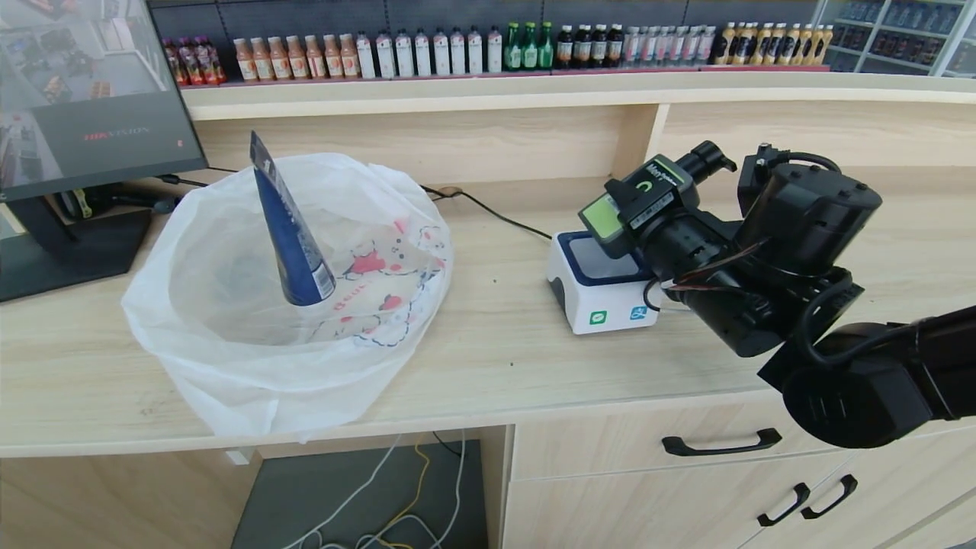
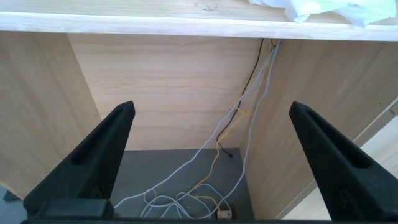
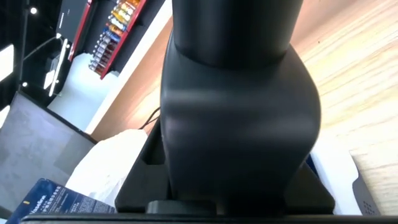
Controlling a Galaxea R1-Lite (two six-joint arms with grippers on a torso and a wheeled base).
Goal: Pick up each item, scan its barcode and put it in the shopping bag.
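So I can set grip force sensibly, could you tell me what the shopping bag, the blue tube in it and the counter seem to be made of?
Shopping bag: thin plastic film, translucent white and crinkled.
Blue tube: probably soft plastic with a smooth sheen, its flat crimped end up.
Counter: matte light wood grain; solid or laminate unclear.

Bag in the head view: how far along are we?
Done: a blue tube leans in the bag. In hand: the right gripper holds a mostly black box over the scanner. Left: bagging that box. The left gripper hangs open below the counter.
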